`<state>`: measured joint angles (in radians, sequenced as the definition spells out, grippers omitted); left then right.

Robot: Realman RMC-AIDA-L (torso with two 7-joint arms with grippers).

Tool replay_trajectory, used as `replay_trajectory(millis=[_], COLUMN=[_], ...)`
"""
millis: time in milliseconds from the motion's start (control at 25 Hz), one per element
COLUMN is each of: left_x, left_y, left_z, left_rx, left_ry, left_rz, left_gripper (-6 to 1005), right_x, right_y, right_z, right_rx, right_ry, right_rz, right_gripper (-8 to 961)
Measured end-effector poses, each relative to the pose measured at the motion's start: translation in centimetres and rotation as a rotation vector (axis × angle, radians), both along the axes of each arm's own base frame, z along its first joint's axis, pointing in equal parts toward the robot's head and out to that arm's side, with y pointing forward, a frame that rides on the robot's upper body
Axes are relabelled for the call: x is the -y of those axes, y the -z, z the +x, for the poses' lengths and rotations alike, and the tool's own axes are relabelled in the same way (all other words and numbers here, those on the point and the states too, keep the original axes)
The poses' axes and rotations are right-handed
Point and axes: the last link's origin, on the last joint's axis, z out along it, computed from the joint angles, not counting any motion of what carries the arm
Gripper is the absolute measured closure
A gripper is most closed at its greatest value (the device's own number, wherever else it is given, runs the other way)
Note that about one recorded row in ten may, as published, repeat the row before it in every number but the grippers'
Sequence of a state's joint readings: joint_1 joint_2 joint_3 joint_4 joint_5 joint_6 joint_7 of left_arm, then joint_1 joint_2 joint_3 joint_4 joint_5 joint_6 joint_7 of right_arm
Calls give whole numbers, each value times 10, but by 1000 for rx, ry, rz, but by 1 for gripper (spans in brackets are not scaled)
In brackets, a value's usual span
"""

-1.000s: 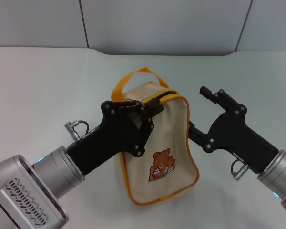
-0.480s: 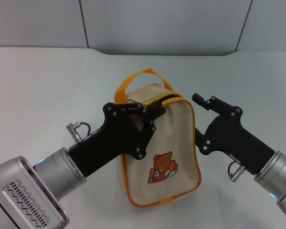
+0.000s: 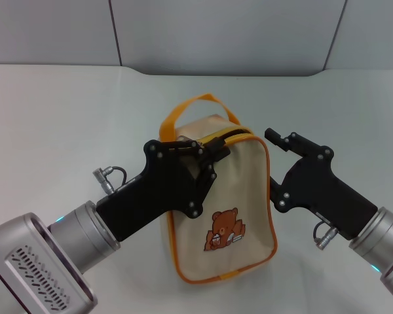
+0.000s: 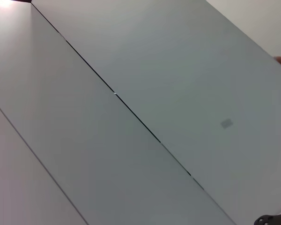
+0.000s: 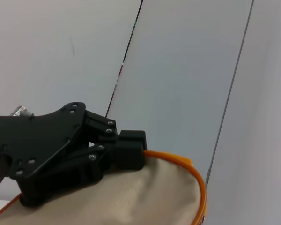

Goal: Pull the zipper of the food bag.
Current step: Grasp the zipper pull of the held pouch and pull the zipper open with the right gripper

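The food bag (image 3: 239,190) stands upright mid-table, beige with orange piping, a bear picture (image 3: 224,229) facing me and an orange loop handle (image 3: 198,104) on top. The zipper (image 3: 234,135) is a yellow band along the top edge. My left gripper (image 3: 213,152) is shut at the zipper's near end; the pull tab is hidden between its fingers. My right gripper (image 3: 272,162) is open, pressed against the bag's right side. The right wrist view shows the left gripper (image 5: 130,155) pinching the bag's (image 5: 131,199) top edge.
The bag rests on a pale grey table (image 3: 65,118). Grey wall panels (image 3: 229,33) stand behind it. The left wrist view shows only wall panels (image 4: 131,117).
The bag has stayed upright, shifting slightly right. My right gripper has partly closed against the bag's side. My left gripper has shifted slightly right, still shut on the zipper.
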<state>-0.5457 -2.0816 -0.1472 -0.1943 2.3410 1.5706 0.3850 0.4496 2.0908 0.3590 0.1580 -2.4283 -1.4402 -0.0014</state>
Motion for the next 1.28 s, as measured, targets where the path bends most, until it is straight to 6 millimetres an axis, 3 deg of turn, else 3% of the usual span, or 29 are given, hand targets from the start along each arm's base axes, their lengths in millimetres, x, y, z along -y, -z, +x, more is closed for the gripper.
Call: replay_trajectory(millis=[360, 1280], left_x=[1, 1], left_y=[0, 1], left_z=[0, 0], left_rx=[0, -1], left_ry=[-1, 1], left_rz=[-2, -8], left_gripper=[952, 951], right_x=[0, -1], right_y=[0, 1], right_z=[0, 1], right_rx=[0, 8], right_ry=[0, 7], right_rz=[1, -4], right_gripper=[461, 575])
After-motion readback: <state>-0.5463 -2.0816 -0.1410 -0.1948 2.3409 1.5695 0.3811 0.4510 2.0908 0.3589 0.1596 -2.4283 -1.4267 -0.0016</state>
